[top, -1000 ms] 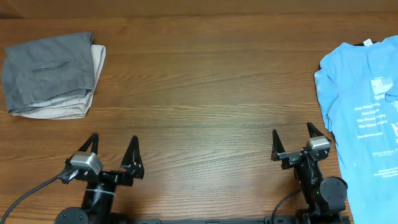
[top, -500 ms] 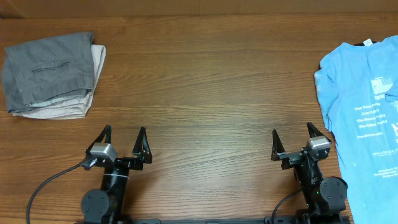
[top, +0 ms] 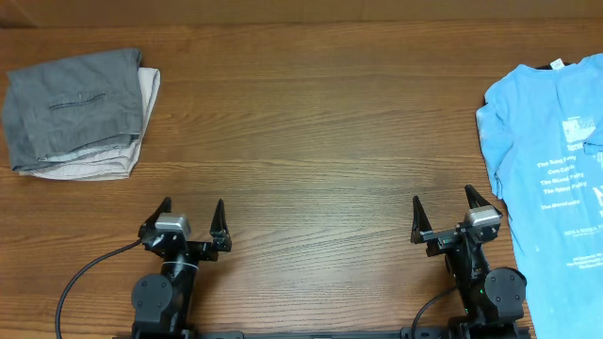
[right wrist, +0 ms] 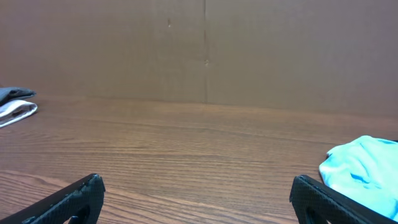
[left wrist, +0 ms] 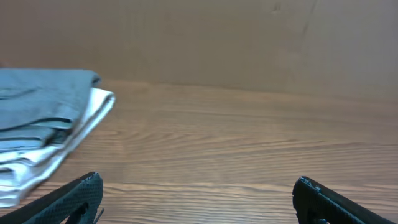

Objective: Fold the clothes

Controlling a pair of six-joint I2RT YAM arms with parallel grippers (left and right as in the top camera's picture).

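Wood-grain table [top: 311,141] carried the dark-grey shorts [top: 71,104], folded at its far left corner atop a beige garment [top: 104,168]. Even the overhead view showed only part of the light-blue T-shirt [top: 551,160] at the right edge; the wrist views added a plain brown wall [left wrist: 249,37]. Both arms sat low at the near edge; left gripper [top: 192,207] and right gripper [top: 442,200] stood fully spread, empty, well apart from the shorts.

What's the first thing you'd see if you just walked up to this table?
Probably the bright light-blue T-shirt with white print, spread at the right edge of the table. Next, the dark-grey shorts lying folded on a beige garment in the far left corner. Near the front, the left gripper and right gripper both stand open and empty.
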